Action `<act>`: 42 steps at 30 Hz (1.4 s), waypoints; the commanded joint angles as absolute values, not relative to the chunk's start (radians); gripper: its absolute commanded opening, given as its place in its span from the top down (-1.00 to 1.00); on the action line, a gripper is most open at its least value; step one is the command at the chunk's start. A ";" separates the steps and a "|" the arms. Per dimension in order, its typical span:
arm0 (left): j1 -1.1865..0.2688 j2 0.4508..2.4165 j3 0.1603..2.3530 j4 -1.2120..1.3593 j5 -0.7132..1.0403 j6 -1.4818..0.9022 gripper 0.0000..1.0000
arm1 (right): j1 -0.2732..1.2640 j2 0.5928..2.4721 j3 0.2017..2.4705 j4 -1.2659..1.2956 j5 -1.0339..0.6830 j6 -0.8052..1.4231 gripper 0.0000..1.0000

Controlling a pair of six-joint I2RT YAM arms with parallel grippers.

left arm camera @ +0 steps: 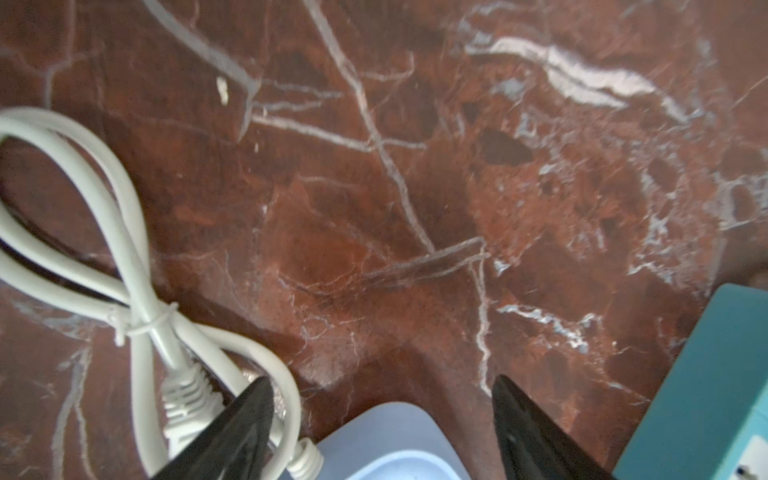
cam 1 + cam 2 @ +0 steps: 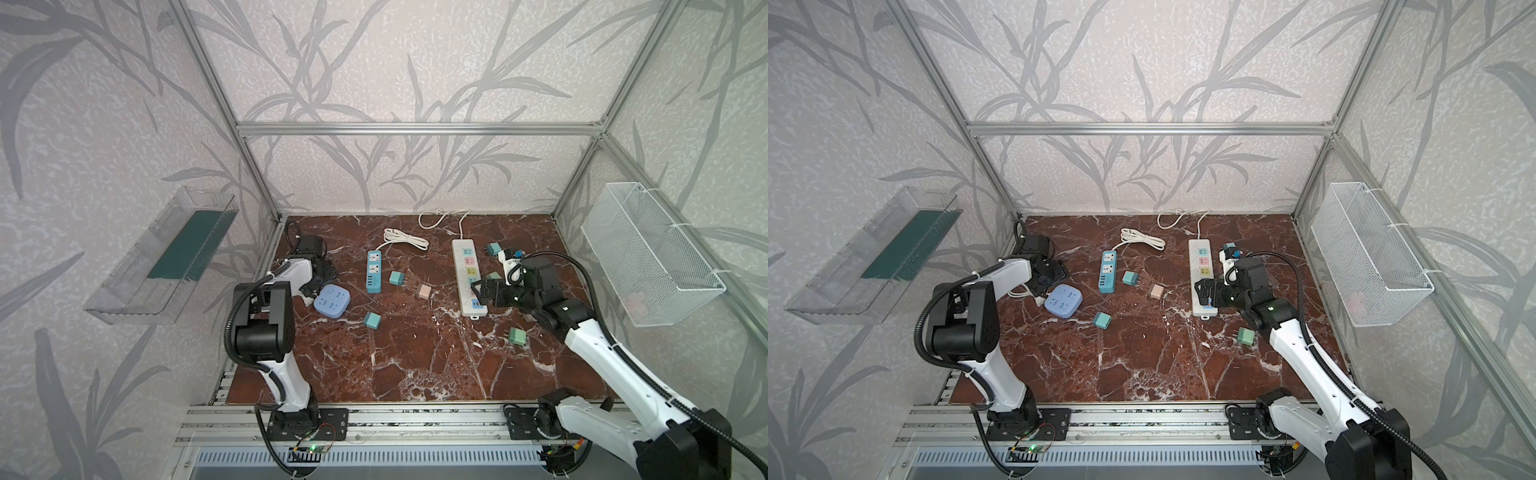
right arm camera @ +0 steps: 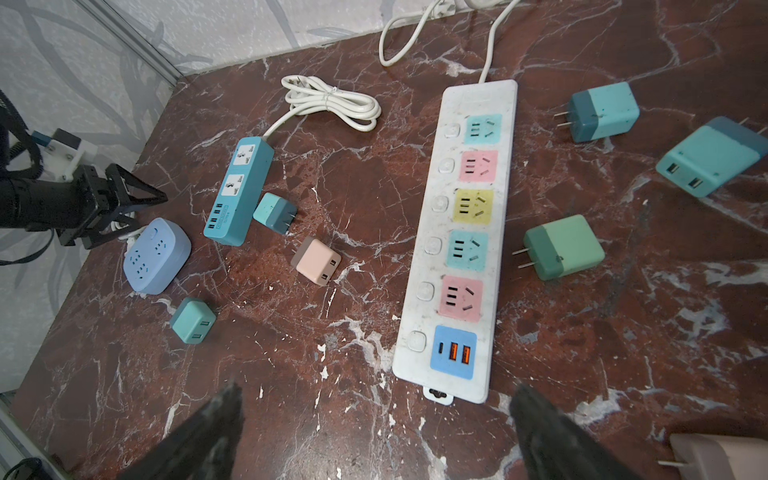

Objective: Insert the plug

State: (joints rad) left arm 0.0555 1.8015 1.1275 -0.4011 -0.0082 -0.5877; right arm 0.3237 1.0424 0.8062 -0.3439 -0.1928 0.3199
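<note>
We are holding our right fingers point(image 3: 208, 436) wide apart, empty, over the USB end of the white power strip point(image 3: 465, 249); a green plug point(image 3: 569, 245) is lying just beside it. Our left fingers point(image 1: 237, 432) are standing open by the lavender socket cube point(image 1: 386, 440).

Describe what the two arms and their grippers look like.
The left arm and right arm have white link shells with black joint housings. A black corrugated conduit loops alongside each. The left gripper and right gripper are black, with tapering triangular fingers.
</note>
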 commanded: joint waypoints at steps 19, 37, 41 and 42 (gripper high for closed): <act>-0.154 1.426 0.699 -0.336 -0.075 -0.974 -0.61 | 0.385 0.998 0.802 -0.376 -0.152 0.301 -0.99; -0.202 1.215 0.835 -0.488 -0.068 -0.909 -0.66 | 0.960 1.690 1.180 -0.331 0.070 0.252 -0.68; -0.181 1.166 0.939 -0.605 -0.054 -0.820 -0.72 | 0.975 1.879 1.364 -0.400 0.023 0.201 -0.65; -0.170 1.155 0.952 -0.620 -0.041 -0.802 -0.72 | 0.976 1.909 1.390 -0.400 0.014 0.195 -0.65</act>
